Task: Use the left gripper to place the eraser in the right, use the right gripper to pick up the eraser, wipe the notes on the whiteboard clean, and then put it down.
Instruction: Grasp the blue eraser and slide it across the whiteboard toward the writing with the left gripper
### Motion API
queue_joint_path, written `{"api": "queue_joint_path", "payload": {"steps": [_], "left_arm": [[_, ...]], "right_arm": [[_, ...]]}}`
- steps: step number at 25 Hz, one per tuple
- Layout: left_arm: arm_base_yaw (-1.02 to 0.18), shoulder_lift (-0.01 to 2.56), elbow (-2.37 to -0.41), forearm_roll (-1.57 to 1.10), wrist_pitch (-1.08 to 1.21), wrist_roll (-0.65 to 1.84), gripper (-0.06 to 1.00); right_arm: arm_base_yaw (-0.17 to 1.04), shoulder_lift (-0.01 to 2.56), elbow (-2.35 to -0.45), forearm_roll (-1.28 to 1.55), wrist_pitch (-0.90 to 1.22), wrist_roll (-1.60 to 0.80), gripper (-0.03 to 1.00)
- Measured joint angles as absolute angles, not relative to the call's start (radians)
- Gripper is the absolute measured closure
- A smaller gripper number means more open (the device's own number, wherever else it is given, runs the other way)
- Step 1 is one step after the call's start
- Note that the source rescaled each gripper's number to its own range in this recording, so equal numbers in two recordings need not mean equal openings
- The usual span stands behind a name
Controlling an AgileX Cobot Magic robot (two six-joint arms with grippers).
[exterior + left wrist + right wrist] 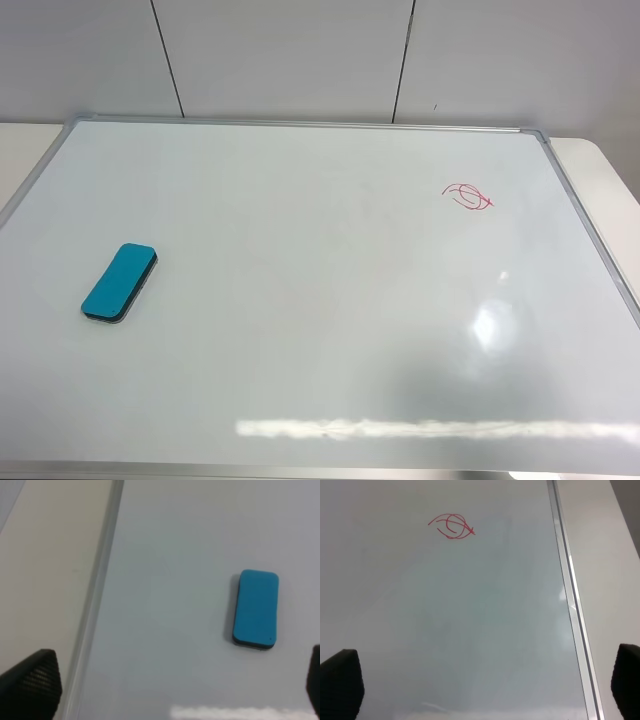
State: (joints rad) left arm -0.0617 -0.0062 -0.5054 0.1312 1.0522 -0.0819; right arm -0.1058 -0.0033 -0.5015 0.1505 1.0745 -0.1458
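**Teal eraser lying flat on whiteboard, both grippers hanging open above it**

A small rounded-rectangle eraser (119,283), bright teal on top with a thin black felt base, is lying flat and teal side up on the left part of a large glossy white whiteboard (300,330). The board is edged by a thin silver metal frame (300,123). In the high view the eraser's long axis is running on a diagonal. Its nearer end is pointing toward the board's left edge and its farther end is angling toward the middle and back. It is sitting well inside the frame.

The notes (468,196), a small red marker scribble of looping ovals, are showing on the far right part of the board, well apart from the eraser.

The left gripper (172,687) is hanging above the board with its jaws spread wide. Its black textured fingertips (30,687) are touching nothing, and the eraser (256,608) is lying clear of both.

The right gripper (484,682) is likewise hanging wide open and empty, with the notes (452,526) lying beyond its dark fingertips (340,685). A pale cream tabletop (600,160) is showing past the frame.
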Motion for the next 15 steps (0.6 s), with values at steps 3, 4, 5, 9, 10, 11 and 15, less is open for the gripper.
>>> {"api": "queue_joint_path", "payload": {"steps": [3, 4, 5, 9, 10, 11, 15], "left_arm": [[-0.062, -0.006, -0.505, 0.131, 1.052, -0.082, -0.06], [-0.062, -0.006, -0.505, 0.131, 1.052, -0.082, -0.06], [-0.062, -0.006, -0.505, 0.131, 1.052, -0.082, -0.06], [-0.062, -0.006, -0.505, 0.129, 1.052, -0.082, -0.06], [-0.062, -0.004, -0.505, 0.125, 1.051, -0.082, -0.06], [-0.062, 0.007, -0.513, 0.115, 1.050, -0.082, -0.06], [-0.062, 0.133, -0.573, 0.095, 1.035, -0.080, -0.06]], "right_arm": [[-0.106, -0.003, -0.501, 0.150, 1.075, -0.146, -0.03], [-0.106, -0.003, -0.501, 0.150, 1.075, -0.146, -0.03], [-0.106, -0.003, -0.501, 0.150, 1.075, -0.146, -0.03], [-0.106, -0.003, -0.501, 0.150, 1.075, -0.146, -0.03], [-0.106, -0.003, -0.501, 0.150, 1.075, -0.146, -0.03], [-0.106, -0.003, -0.501, 0.150, 1.075, -0.146, -0.03], [-0.106, -0.003, -0.501, 0.150, 1.075, -0.146, -0.03]]}}
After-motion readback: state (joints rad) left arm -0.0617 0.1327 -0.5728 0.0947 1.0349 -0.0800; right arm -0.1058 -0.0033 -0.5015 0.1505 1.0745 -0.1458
